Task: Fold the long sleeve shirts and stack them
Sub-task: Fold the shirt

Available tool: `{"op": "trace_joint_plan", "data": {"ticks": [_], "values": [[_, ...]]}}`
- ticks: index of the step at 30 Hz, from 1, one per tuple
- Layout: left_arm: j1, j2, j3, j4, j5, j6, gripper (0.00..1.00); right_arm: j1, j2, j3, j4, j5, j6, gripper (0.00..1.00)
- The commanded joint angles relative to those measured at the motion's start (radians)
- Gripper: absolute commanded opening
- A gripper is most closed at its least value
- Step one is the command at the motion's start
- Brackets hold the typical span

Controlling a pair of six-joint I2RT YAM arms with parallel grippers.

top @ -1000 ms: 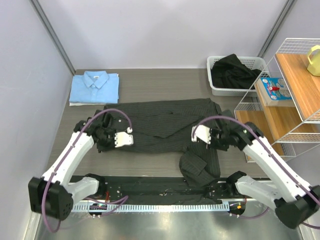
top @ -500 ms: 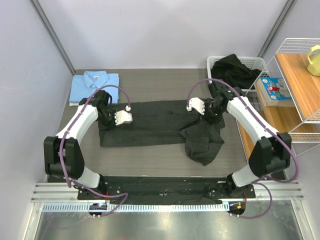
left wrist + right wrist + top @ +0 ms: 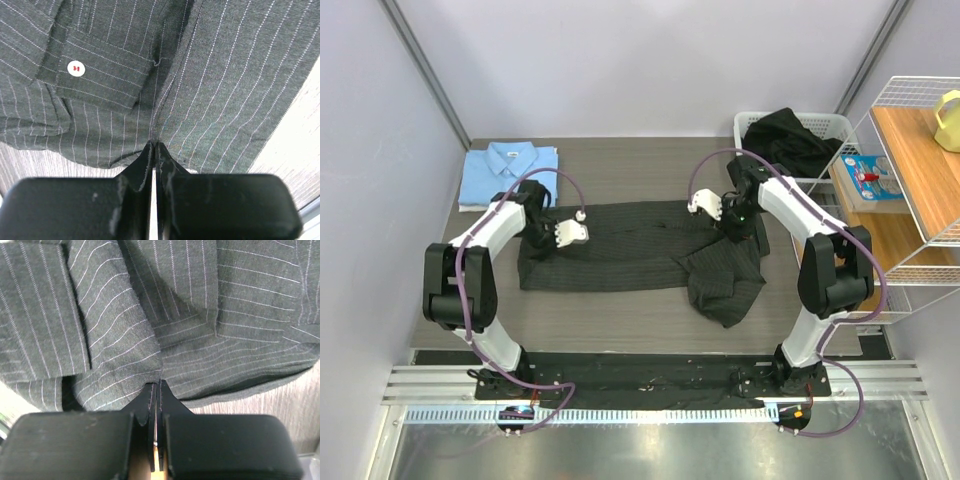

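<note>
The black-charcoal pinstriped shirt (image 3: 620, 255) lies as a long band across the middle of the table, with one sleeve (image 3: 725, 295) trailing toward the near right. My left gripper (image 3: 533, 236) sits at the band's left end, shut on a pinch of pinstriped cloth (image 3: 200, 90) at its fingertips (image 3: 148, 150). My right gripper (image 3: 741, 222) is at the right end, likewise shut on the cloth (image 3: 125, 355). A white cuff button (image 3: 75, 68) shows in the left wrist view. The light blue shirt (image 3: 510, 175) lies folded at the far left corner.
A white basket (image 3: 750, 170) holding a dark garment (image 3: 785, 140) stands at the far right. A wire and wood shelf (image 3: 900, 190) with small items runs along the right side. Bare table (image 3: 620, 170) shows beyond the band and in front of it.
Both grippers have moved away from the near edge toward the far side, carrying the pinstriped shirt's edge with them. The shirt is now a narrower band, shifted farther back.
</note>
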Motion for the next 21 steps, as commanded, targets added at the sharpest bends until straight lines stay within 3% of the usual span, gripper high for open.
{"op": "trace_joint_plan", "data": {"ticks": [1, 4, 6, 9, 10, 13, 16, 21], "values": [[0.006, 0.01, -0.042, 0.055, -0.016, -0.006, 0.02, -0.004, 0.044, 0.033, 0.053, -0.009, 0.05, 0.01], [0.006, 0.014, -0.059, 0.043, -0.017, -0.02, 0.1, -0.002, 0.084, 0.052, 0.059, -0.025, 0.099, 0.01], [0.008, 0.004, -0.064, 0.035, -0.013, -0.041, 0.2, -0.002, 0.098, 0.075, 0.033, -0.038, 0.136, 0.02], [0.032, -0.036, -0.024, 0.004, 0.062, -0.113, 0.32, -0.004, 0.11, 0.09, -0.011, -0.047, 0.173, 0.17], [0.038, -0.047, -0.004, -0.028, 0.088, -0.165, 0.37, -0.007, 0.101, 0.089, -0.024, -0.052, 0.181, 0.31], [0.045, -0.103, 0.065, -0.071, 0.174, -0.242, 0.42, -0.042, 0.084, 0.072, -0.056, -0.05, 0.19, 0.52], [0.04, -0.159, 0.065, -0.063, 0.217, -0.314, 0.48, -0.102, 0.064, 0.069, -0.083, -0.061, 0.192, 0.57], [0.002, -0.165, 0.022, -0.011, 0.199, -0.417, 0.49, -0.156, 0.035, 0.023, -0.097, -0.062, 0.167, 0.57]]}}
